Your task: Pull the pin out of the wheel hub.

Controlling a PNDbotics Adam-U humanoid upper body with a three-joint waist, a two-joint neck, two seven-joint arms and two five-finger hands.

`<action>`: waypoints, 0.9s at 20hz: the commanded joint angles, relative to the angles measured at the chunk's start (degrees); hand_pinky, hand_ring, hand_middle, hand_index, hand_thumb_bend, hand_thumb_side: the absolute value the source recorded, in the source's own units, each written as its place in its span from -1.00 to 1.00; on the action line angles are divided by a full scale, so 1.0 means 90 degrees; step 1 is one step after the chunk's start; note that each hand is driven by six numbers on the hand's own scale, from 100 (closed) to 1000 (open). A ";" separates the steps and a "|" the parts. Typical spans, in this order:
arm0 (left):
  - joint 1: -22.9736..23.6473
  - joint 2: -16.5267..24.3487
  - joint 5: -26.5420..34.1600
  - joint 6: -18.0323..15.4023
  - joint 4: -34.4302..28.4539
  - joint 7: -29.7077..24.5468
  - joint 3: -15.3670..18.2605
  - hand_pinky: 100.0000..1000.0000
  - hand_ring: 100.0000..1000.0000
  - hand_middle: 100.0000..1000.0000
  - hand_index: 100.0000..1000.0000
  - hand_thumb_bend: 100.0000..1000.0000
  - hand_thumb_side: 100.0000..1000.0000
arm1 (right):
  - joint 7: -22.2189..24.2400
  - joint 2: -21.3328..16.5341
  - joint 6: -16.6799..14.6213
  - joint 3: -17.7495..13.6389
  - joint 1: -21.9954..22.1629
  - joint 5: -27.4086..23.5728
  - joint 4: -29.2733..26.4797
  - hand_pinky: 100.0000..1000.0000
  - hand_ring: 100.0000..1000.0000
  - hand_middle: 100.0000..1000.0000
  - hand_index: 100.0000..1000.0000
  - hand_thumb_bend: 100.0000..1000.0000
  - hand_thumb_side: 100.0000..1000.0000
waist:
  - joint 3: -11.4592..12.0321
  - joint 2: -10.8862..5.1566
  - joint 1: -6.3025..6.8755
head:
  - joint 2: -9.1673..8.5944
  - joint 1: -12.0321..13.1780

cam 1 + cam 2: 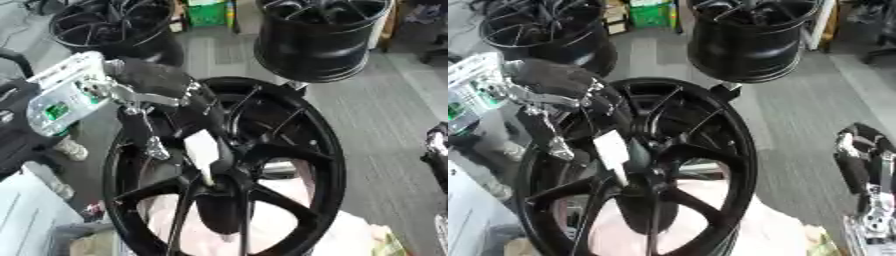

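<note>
A large black wheel hub (306,150) stands tilted in the middle, its spokes meeting at the centre (223,187). A white pin (201,149) with a thin lower tip sticks up out of that centre. My left hand (157,80) comes in from the upper left; its dark fingers curl down onto the top of the pin and a silver thumb (154,146) hangs beside it. My right hand (857,162) hangs idle at the right edge, fingers relaxed, away from the hub.
Two more black wheels stand behind, one at the back left (114,25) and one at the back right (324,37). A green box (206,12) sits between them. Pale padding (280,227) lies under the hub, on grey floor (385,115).
</note>
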 commanded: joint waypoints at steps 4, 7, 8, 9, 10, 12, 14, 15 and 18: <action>-0.0035 0.0143 0.0036 -0.2222 0.0070 -0.2226 -0.0052 0.53 0.44 0.40 0.54 -0.36 -0.73 | 0.0005 -0.0147 -0.0021 0.0017 -0.0028 0.0012 -0.0059 -0.10 0.34 0.41 0.49 -1.00 -0.08 | -0.0011 -0.0052 -0.0016 | -0.0016 0.0008; -0.0008 0.0103 0.0003 -0.2222 0.0136 -0.2226 -0.0089 0.52 0.41 0.36 0.51 -0.39 -0.71 | 0.0003 -0.0145 -0.0020 0.0015 -0.0023 0.0008 -0.0055 -0.10 0.34 0.41 0.49 -1.00 -0.08 | -0.0018 -0.0050 -0.0019 | -0.0016 0.0012; -0.0005 0.0081 -0.0012 -0.2222 0.0158 -0.2226 -0.0107 0.52 0.39 0.34 0.50 -0.41 -0.72 | 0.0003 -0.0145 -0.0020 0.0015 -0.0024 0.0007 -0.0054 -0.10 0.34 0.42 0.49 -1.00 -0.08 | -0.0020 -0.0050 -0.0020 | -0.0016 0.0011; -0.0007 0.0060 -0.0011 -0.2222 0.0170 -0.2226 -0.0118 0.51 0.38 0.33 0.49 -0.42 -0.72 | 0.0003 -0.0144 -0.0020 0.0016 -0.0025 0.0006 -0.0054 -0.10 0.34 0.42 0.49 -1.00 -0.08 | -0.0022 -0.0049 -0.0021 | -0.0016 0.0012; -0.0014 0.0043 -0.0006 -0.2222 0.0176 -0.2226 -0.0125 0.51 0.37 0.31 0.47 -0.43 -0.74 | 0.0004 -0.0143 -0.0020 0.0017 -0.0025 0.0006 -0.0053 -0.10 0.34 0.42 0.49 -1.00 -0.07 | -0.0023 -0.0049 -0.0021 | -0.0016 0.0013; -0.0031 0.0012 0.0009 -0.2222 0.0179 -0.2226 -0.0139 0.50 0.34 0.29 0.45 -0.45 -0.75 | 0.0007 -0.0140 -0.0022 0.0019 -0.0027 0.0005 -0.0052 -0.10 0.34 0.42 0.49 -1.00 -0.07 | -0.0025 -0.0049 -0.0021 | -0.0016 0.0016; -0.0040 -0.0014 0.0032 -0.2222 0.0199 -0.2226 -0.0138 0.49 0.30 0.24 0.41 -0.51 -0.80 | 0.0010 -0.0139 -0.0023 0.0021 -0.0029 0.0006 -0.0051 -0.10 0.34 0.42 0.49 -1.00 -0.07 | -0.0026 -0.0049 -0.0022 | -0.0016 0.0014; -0.0043 -0.0025 0.0056 -0.2222 0.0211 -0.2226 -0.0127 0.48 0.28 0.21 0.39 -0.54 -0.83 | 0.0010 -0.0139 -0.0023 0.0021 -0.0030 0.0007 -0.0051 -0.10 0.34 0.42 0.49 -1.00 -0.07 | -0.0026 -0.0049 -0.0023 | -0.0016 0.0011; -0.0051 -0.0048 0.0218 -0.2222 0.0288 -0.2226 -0.0026 0.40 0.10 0.01 0.21 -0.98 -0.80 | 0.0006 -0.0138 -0.0019 0.0018 -0.0027 0.0004 -0.0046 -0.10 0.34 0.42 0.49 -1.00 -0.06 | -0.0023 -0.0049 -0.0027 | -0.0016 0.0007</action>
